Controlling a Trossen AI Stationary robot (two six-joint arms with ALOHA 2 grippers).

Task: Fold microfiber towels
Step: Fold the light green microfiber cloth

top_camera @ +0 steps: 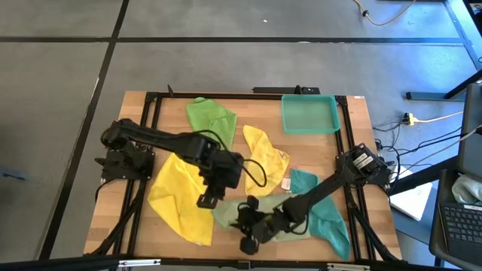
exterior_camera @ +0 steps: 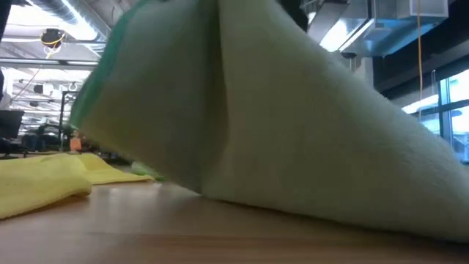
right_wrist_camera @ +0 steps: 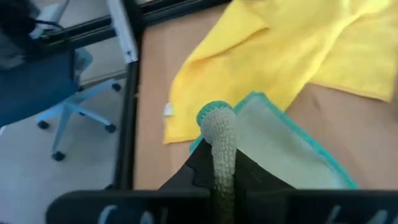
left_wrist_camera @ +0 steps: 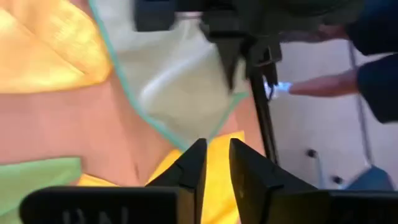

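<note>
Pale olive towel (exterior_camera: 293, 132), soft and nubby with a teal hem, tents up at the table's (top_camera: 135, 233) front edge, pinched in your right tool (right_wrist_camera: 217, 165). Your left tool (left_wrist_camera: 216, 165), fingers slightly parted, hovers empty over the crumpled left yellow towel (top_camera: 177, 196). Farther right, the rigid teal tray (top_camera: 309, 113) sits empty.

No readable text, brand, number or sign appears in any view. Pale raised marks on the left gripper (left_wrist_camera: 214, 177) and right gripper (right_wrist_camera: 219, 186) bodies are cut off, illegible.
</note>
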